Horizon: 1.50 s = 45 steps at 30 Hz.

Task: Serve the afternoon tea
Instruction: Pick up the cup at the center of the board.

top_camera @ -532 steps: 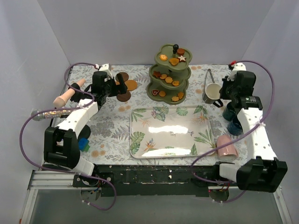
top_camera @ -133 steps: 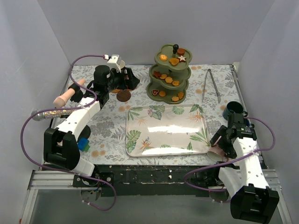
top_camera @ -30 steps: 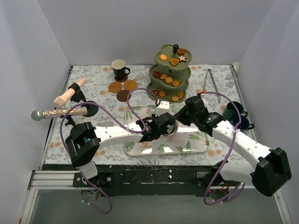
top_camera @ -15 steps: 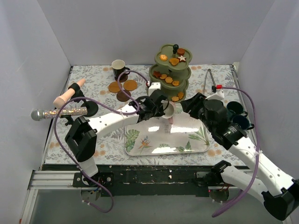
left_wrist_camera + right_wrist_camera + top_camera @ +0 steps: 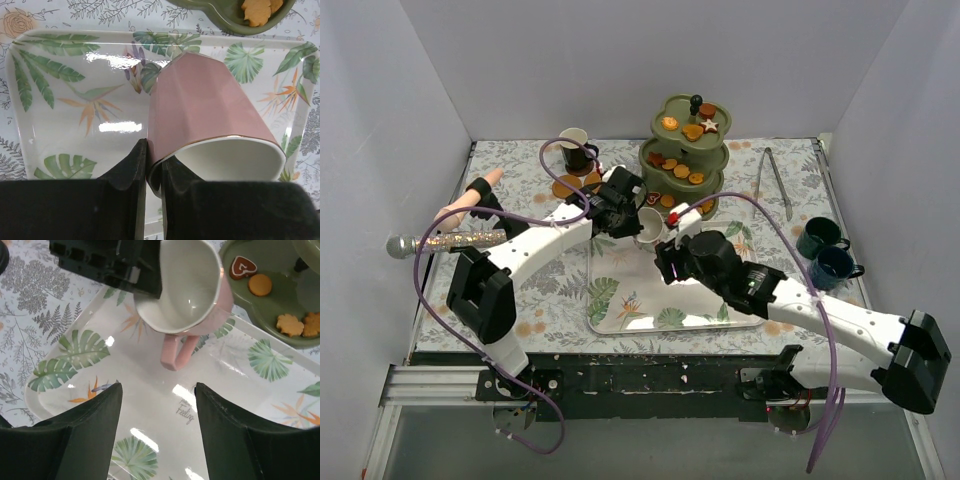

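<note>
My left gripper (image 5: 155, 161) is shut on the rim of the pink mug (image 5: 200, 105), one finger inside and one outside. The mug hangs tilted over the back left of the leaf-print tray (image 5: 65, 135), its handle (image 5: 175, 352) pointing down. In the top view the pink mug (image 5: 648, 226) is just in front of the olive-green three-tier stand (image 5: 685, 160). My right gripper (image 5: 157, 390) is open and empty over the tray (image 5: 150, 410), apart from the mug (image 5: 185, 285). Biscuits (image 5: 260, 284) lie on the stand's bottom tier (image 5: 280, 320).
A black mug (image 5: 575, 150) stands at the back left beside brown coasters (image 5: 566, 187). Green mug (image 5: 818, 237) and blue mug (image 5: 836, 266) sit at the right edge. Metal tongs (image 5: 775, 182) lie back right. A glittery microphone (image 5: 445, 240) lies far left.
My left gripper has carried the pink mug from the tray's middle up and back toward the stand. My right gripper has opened, let the mug go and swung left over the tray.
</note>
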{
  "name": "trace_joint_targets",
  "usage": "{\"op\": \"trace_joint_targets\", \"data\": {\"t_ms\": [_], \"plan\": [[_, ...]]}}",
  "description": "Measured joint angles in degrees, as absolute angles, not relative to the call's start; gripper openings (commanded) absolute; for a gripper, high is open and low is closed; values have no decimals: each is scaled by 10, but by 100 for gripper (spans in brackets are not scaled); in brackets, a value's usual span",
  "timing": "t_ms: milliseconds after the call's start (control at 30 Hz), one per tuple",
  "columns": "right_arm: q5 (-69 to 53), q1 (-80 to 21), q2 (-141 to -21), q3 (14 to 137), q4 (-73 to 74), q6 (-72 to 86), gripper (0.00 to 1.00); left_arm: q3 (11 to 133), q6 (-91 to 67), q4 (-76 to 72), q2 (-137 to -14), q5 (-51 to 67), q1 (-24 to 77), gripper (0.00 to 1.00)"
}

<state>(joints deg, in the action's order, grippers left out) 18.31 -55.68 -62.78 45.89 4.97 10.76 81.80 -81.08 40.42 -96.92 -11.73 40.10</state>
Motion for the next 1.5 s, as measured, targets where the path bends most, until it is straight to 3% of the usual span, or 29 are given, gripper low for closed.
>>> {"op": "trace_joint_targets", "data": {"t_ms": [233,467,567,667,733,767,800,867,1000,1133,1500], "plan": [[263,-604,-728,469,-2,62,68,818,-819,413,-947,-98,394,0],[331,-605,-780,470,-51,30,61,818,-823,424,-943,-87,394,0],[342,-605,-802,471,-81,7,40,818,-825,425,-941,-81,394,0],[352,-605,-823,471,-101,-13,6,816,-826,423,-938,-74,394,0],[363,-605,-829,471,-109,-21,1,809,-834,420,-934,-71,394,1],[369,-605,-829,471,-110,-22,1,804,-843,418,-932,-68,394,10],[371,-606,-829,471,-110,-26,1,799,-848,416,-929,-64,391,28],[373,-608,-828,471,-109,-30,1,791,-844,410,-923,-57,390,51],[333,-594,-816,471,-80,-35,1,783,-817,396,-892,-30,384,79],[252,-563,-758,470,-54,-58,1,781,-781,390,-855,-17,369,87],[74,-504,-667,442,29,-151,1,810,-631,421,-821,81,347,87]]}}
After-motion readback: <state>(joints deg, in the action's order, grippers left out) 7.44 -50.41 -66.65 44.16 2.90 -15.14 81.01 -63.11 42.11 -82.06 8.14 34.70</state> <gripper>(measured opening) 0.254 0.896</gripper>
